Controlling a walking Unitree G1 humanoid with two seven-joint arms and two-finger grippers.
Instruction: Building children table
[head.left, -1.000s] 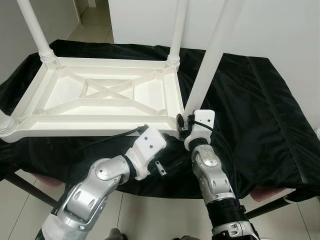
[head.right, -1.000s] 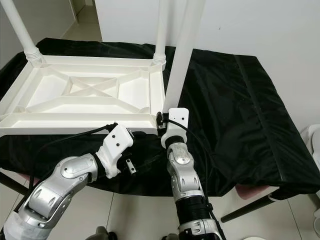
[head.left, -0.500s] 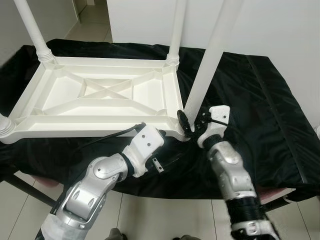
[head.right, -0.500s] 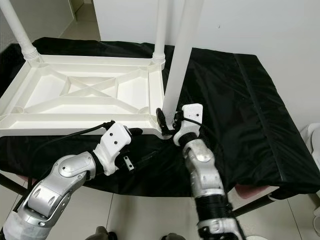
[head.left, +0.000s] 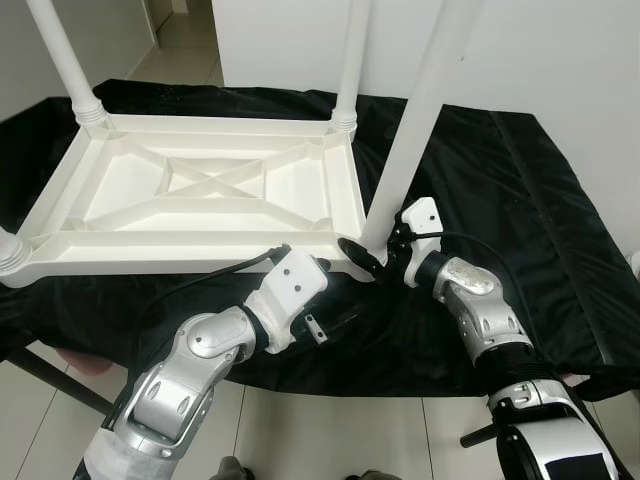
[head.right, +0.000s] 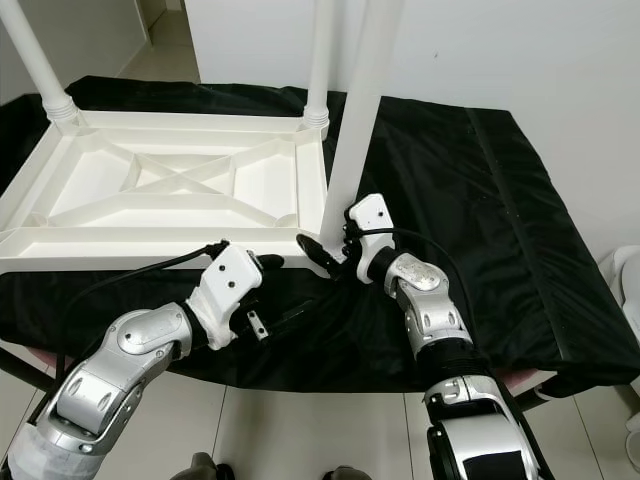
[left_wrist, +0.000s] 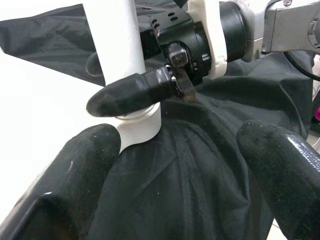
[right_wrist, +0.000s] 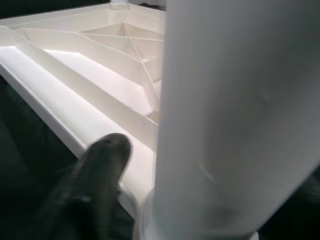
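Note:
A white plastic children's table (head.left: 180, 250) lies upside down on a black cloth (head.left: 520, 220). Two legs stand up at its far corners (head.left: 65, 60) (head.left: 352, 60), and a third leg's base (head.left: 10, 255) is at the near left. The fourth leg (head.left: 420, 110) stands slightly tilted at the near right corner. My right gripper (head.left: 375, 240) is shut on that leg just above its base, with one finger (left_wrist: 135, 92) across its front. My left gripper (left_wrist: 175, 165) hovers open over the cloth just in front of that corner, holding nothing.
The cloth covers a low stand with dark legs (head.left: 50, 375) and hangs over its front edge. A white wall (head.left: 560, 50) rises behind, and pale floor tiles (head.left: 330, 440) lie below. The cloth's right half is bare.
My right forearm has swung out to the right, turning the gripper around the leg's base while keeping hold. The left gripper has hardly moved.

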